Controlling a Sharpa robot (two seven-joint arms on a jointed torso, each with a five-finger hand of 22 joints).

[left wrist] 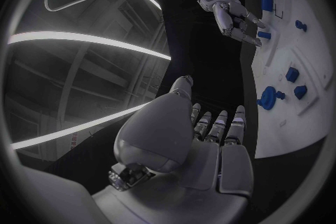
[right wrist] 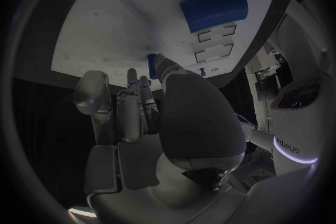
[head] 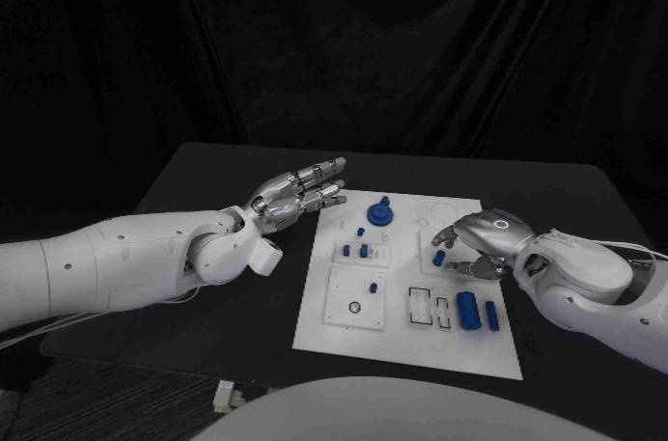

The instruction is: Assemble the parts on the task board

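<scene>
Left hand (head: 295, 195) raised, fingers spread, right hand (head: 481, 240) pinching blue part (head: 438, 258)

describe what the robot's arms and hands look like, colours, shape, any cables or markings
Both arms are bulky, rounded and smooth white shells. The left robot hand and the right robot hand are silver metal with slim segmented fingers. The right one has a domed silver back bearing a small glowing ring. Thin pale cables trail beside the right white arm near its elbow and beneath the left white arm.
</scene>
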